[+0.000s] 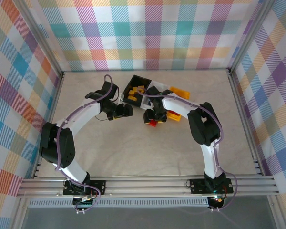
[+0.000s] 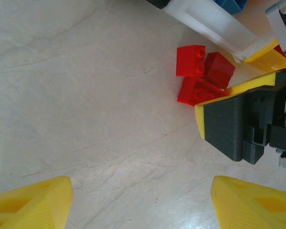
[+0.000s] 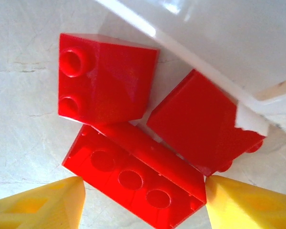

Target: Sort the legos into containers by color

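Observation:
Three red legos (image 3: 105, 81) lie bunched on the table beside the white container (image 3: 219, 38). My right gripper (image 3: 143, 205) is open and low over them, its yellow fingertips (image 3: 250, 205) at either end of the long red brick (image 3: 133, 179), which lies studs down. From above, the right gripper (image 1: 154, 120) covers most of the red legos (image 1: 153, 123). My left gripper (image 2: 140, 202) is open over bare table with nothing between its fingers, left of the red legos (image 2: 200, 74). The black container (image 1: 133, 82) holds yellow legos (image 1: 137, 90). Blue legos (image 2: 231, 4) sit in the white container (image 2: 209, 24).
The yellow container (image 1: 180, 90) lies partly under the right arm, just right of the white one. All three bins crowd together at the table's middle back. Metal frame rails and plaid walls enclose the table. In the left wrist view, the right gripper's black body (image 2: 238, 124) is close by.

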Robot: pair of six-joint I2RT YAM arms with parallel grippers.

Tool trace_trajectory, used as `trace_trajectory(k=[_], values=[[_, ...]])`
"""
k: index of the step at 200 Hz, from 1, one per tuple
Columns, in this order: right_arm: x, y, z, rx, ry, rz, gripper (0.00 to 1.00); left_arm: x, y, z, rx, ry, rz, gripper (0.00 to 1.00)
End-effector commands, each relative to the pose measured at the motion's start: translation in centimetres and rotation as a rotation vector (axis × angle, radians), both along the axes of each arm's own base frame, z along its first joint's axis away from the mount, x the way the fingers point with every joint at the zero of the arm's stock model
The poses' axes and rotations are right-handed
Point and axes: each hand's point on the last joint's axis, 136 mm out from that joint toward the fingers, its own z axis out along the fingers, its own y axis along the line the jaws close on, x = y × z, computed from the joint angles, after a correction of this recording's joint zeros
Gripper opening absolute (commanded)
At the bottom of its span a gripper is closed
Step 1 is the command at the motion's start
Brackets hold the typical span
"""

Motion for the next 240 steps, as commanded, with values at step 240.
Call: trace_trajectory(k=[240], values=[[-0.2, 2.5, -0.2, -0.13, -0.044, 0.199, 0.35, -0.8, 2.9, -0.5, -0.022, 0.032, 0.061, 0.78]])
